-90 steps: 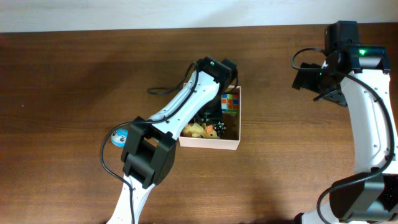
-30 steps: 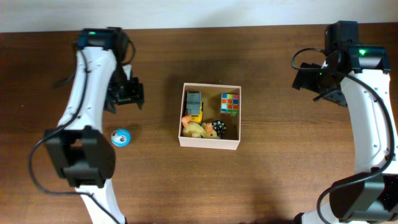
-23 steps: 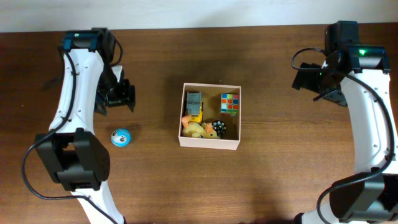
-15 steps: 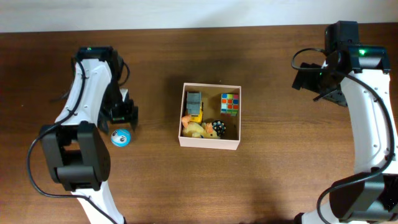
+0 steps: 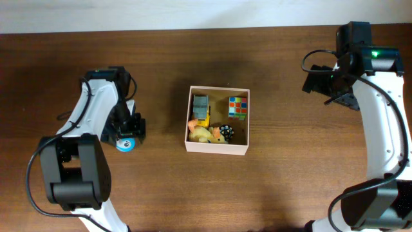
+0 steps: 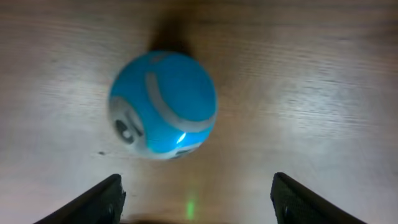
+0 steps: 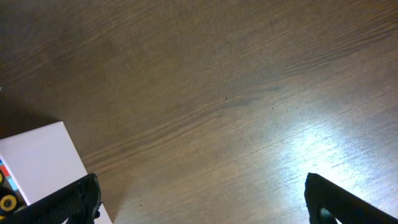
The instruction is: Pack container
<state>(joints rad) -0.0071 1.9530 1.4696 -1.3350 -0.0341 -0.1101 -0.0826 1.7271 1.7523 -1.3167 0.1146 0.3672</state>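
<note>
Container [image 5: 217,149] is waiting on the blue ball [image 6: 163,104].
I am swinging my left gripper [image 6: 196,190] from it down over the ball at centre left, fingers apart, ready to grasp.

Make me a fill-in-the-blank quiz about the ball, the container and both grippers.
1. The left gripper hangs over the ball with its jaws ____.
2. The ball lies on the table, ____ the container.
3. The coloured cube lies ____ the container.
4. The right gripper is open and holds ____.
Missing words: open; outside; inside; nothing.
</note>
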